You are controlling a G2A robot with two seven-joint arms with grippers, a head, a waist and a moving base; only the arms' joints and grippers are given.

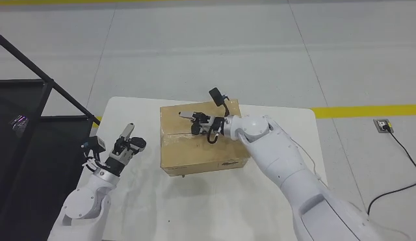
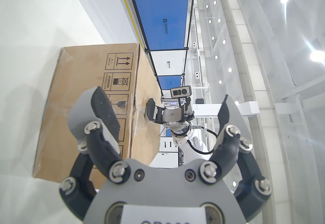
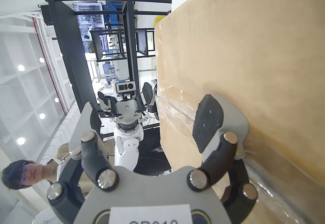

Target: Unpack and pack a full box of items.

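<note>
Your right gripper (image 1: 194, 121) is spread wide on top of the closed box (image 1: 201, 151), which sits mid-table (image 1: 214, 202). 1 pad (image 3: 208, 120) lies on the tape (image 3: 175, 108), gripping nothing. Your left gripper (image 1: 130, 137) is wide open and empty, just beside the box

The left hand (image 2: 163, 105) is held open near the cardboard box (image 2: 83, 113) set on the white table (image 2: 30, 57); the right hand (image 2: 167, 114) is laid against the box's top.

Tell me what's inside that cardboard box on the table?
Nothing inside shows. The cardboard box is shut, its top flaps sealed with clear tape, so any contents are covered.
</note>
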